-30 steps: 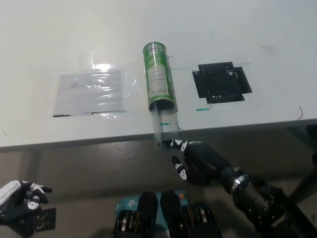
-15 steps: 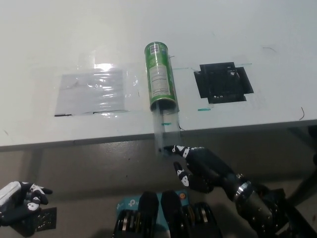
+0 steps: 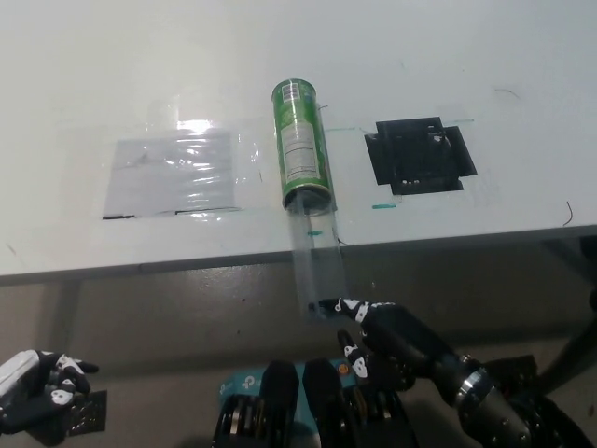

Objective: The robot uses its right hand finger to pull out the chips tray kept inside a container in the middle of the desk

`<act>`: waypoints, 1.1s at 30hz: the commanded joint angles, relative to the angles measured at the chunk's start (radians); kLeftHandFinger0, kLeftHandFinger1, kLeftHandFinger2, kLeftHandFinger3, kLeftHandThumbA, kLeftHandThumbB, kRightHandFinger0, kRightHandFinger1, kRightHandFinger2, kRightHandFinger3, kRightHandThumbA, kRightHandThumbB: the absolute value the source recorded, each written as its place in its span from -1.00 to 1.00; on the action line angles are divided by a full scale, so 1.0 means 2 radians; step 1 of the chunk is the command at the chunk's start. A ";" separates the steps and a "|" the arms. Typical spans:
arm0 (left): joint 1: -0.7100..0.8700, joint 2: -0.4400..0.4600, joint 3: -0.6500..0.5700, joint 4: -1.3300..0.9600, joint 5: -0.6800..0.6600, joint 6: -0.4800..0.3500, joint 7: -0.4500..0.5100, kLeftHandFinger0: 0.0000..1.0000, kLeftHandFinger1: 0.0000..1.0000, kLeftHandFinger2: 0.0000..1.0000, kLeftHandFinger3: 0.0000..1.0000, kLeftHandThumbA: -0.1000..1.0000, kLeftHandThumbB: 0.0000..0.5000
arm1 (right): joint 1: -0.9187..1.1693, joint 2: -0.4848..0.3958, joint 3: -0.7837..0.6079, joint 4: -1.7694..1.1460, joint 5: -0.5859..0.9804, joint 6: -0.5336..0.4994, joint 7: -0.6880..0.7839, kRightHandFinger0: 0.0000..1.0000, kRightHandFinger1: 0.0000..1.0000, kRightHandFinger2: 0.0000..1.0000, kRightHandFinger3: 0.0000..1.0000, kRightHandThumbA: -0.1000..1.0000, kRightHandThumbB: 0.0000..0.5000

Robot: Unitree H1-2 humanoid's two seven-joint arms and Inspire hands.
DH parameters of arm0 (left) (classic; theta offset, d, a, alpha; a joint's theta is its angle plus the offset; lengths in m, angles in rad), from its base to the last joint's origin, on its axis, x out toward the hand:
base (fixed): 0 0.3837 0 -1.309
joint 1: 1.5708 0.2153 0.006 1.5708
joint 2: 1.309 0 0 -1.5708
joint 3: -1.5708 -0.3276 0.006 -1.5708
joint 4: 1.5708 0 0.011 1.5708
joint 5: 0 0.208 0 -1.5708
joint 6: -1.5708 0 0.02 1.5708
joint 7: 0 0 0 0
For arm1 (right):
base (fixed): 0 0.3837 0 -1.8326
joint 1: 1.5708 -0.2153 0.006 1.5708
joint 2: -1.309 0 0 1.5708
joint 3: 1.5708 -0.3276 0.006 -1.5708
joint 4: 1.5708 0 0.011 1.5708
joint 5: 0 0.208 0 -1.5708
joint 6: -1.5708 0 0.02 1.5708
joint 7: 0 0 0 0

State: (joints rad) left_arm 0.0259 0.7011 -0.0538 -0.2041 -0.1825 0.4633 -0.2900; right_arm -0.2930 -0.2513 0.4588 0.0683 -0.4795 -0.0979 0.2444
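A green chips can [image 3: 302, 145] lies on its side in the middle of the white desk [image 3: 448, 65], its open mouth toward the front edge. A clear plastic tray [image 3: 318, 261] sticks out of the mouth and reaches well past the desk edge. My black right hand [image 3: 387, 336] is below the desk edge, one finger stretched out with its tip at the tray's near end, the others curled. My white left hand [image 3: 37, 392] rests at the lower left, away from the desk.
A clear plastic sheet [image 3: 173, 173] lies on the desk left of the can. A black square patch [image 3: 420, 154] sits to its right, with green tape marks nearby. The desk's front edge crosses the picture at mid height.
The right hand has drawn back toward me and down, and the clear tray has slid further out of the can past the desk edge. The left hand has dropped slightly.
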 commanded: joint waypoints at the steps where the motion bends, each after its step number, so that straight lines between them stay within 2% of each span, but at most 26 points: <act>1: -0.001 0.012 0.004 -0.010 0.002 0.003 0.014 0.29 0.29 0.46 0.76 -0.59 -1.00 | -0.008 0.004 -0.016 -0.027 -0.003 0.009 -0.002 -0.98 -0.91 1.00 1.00 -1.00 -0.31; 5: -0.001 0.012 0.004 -0.010 0.005 0.003 0.013 0.28 0.29 0.47 0.76 -0.56 -1.00 | -0.022 0.009 -0.028 -0.053 -0.028 0.034 -0.006 -0.91 -0.88 1.00 1.00 -1.00 -0.32; 13: 0.007 0.003 0.009 -0.012 0.009 0.003 0.013 0.22 0.26 0.45 0.78 -0.56 -1.00 | -0.031 0.006 -0.060 -0.089 -0.008 0.047 0.006 -0.87 -0.90 1.00 1.00 -1.00 -0.06; 18: 0.008 0.002 0.010 -0.012 0.010 0.003 0.013 0.22 0.25 0.42 0.78 -0.58 -1.00 | -0.021 0.002 -0.068 -0.108 0.001 0.048 0.016 -0.98 -1.00 1.00 1.00 -1.00 0.05; 20: 0.008 0.000 0.012 -0.013 0.011 0.003 0.012 0.21 0.24 0.43 0.77 -0.59 -1.00 | -0.010 -0.001 -0.071 -0.121 0.009 0.052 0.022 -0.97 -0.99 1.00 1.00 -1.00 0.09; 21: 0.010 -0.002 0.014 -0.013 0.010 0.003 0.013 0.21 0.23 0.43 0.77 -0.59 -1.00 | -0.007 -0.004 -0.072 -0.126 0.008 0.055 0.024 -1.00 -1.00 1.00 1.00 -1.00 0.16; 24: 0.010 -0.002 0.014 -0.011 0.012 0.003 0.012 0.21 0.23 0.42 0.78 -0.60 -1.00 | 0.008 -0.010 -0.078 -0.137 0.012 0.067 0.031 -1.00 -1.00 1.00 1.00 -1.00 0.06; 28: 0.013 -0.005 0.017 -0.013 0.009 0.003 0.015 0.23 0.24 0.41 0.77 -0.63 -1.00 | 0.021 -0.014 -0.086 -0.144 0.021 0.081 0.038 -1.00 -1.00 1.00 1.00 -1.00 0.05; 30: 0.013 -0.007 0.018 -0.012 0.009 0.003 0.013 0.18 0.20 0.39 0.74 -0.60 -1.00 | 0.027 -0.013 -0.088 -0.131 0.023 0.065 0.028 -1.00 -1.00 1.00 1.00 -1.00 0.12; 33: 0.011 -0.008 0.016 -0.010 0.011 0.003 0.013 0.17 0.20 0.39 0.73 -0.60 -1.00 | 0.031 -0.013 -0.091 -0.131 0.025 0.061 0.025 -1.00 -1.00 1.00 1.00 -1.00 0.11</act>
State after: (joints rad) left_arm 0.0521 0.6706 -0.0436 -0.2042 -0.1654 0.4634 -0.2900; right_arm -0.2232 -0.2683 0.2998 -0.1721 -0.4622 0.0312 0.2939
